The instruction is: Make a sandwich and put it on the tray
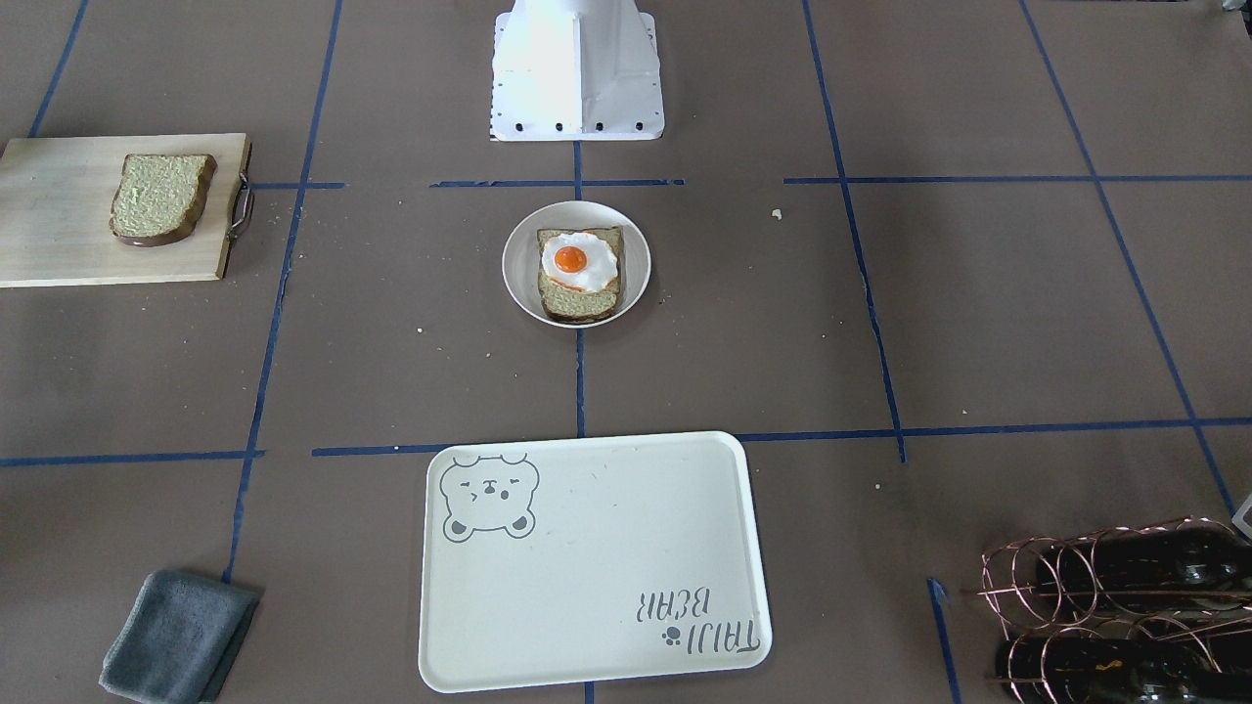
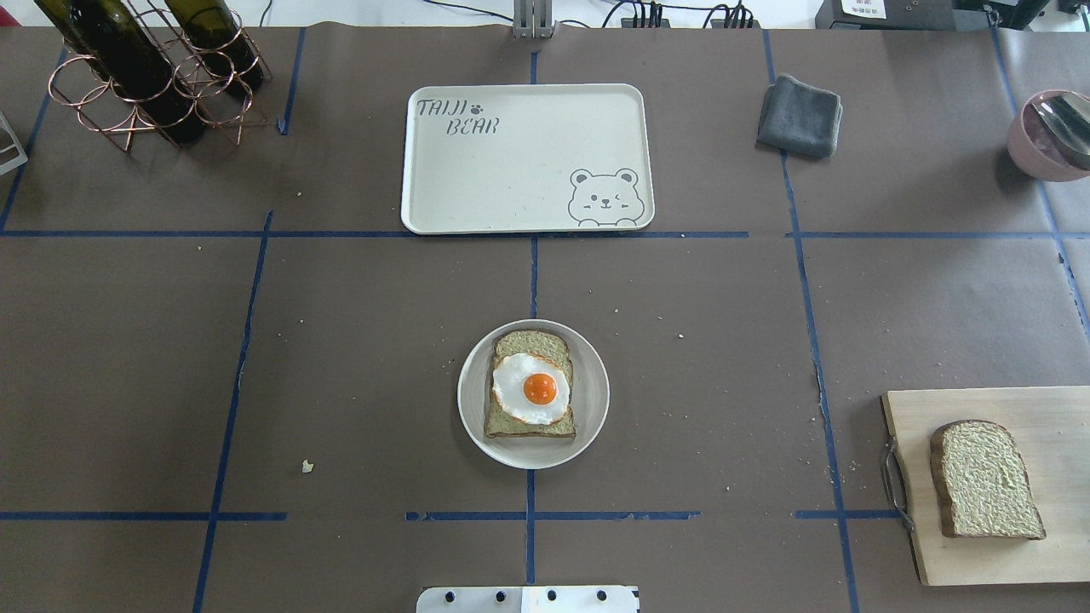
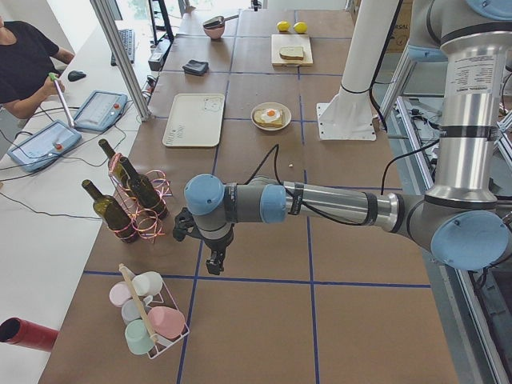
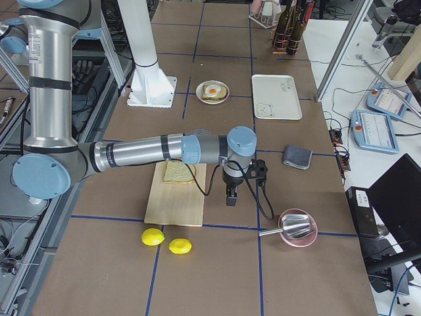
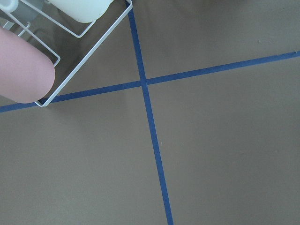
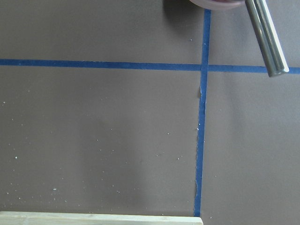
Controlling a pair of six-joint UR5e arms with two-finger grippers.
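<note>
Two arms over one big brown table (image 2: 128,358), both parked out to the sides. The left arm (image 3: 320,202) stretches out low with the left gripper (image 3: 214,262) hanging above bare table near a wire rack of wine bottles (image 3: 132,196). The right arm (image 4: 145,153) does the same on the other side, and the right gripper (image 4: 230,196) hangs just past the cutting board (image 2: 1056,426). Honestly can't tell if either pincer is apart or together, since only the side cams catch them.

Next the tray (image 2: 511,170), cream with the bear face, sits at the far middle of the table. The wooden cutting board is off on the robot's right. The round white plate (image 2: 473,400) sits dead centre, well apart from the tray.

Sandwich bits: one bread slice (image 2: 528,342) lies flat on the plate, the second bread slice (image 2: 983,481) lies on the cutting board, and the fried egg (image 2: 532,389) sits on top of the plate's slice, yolk up.
</note>
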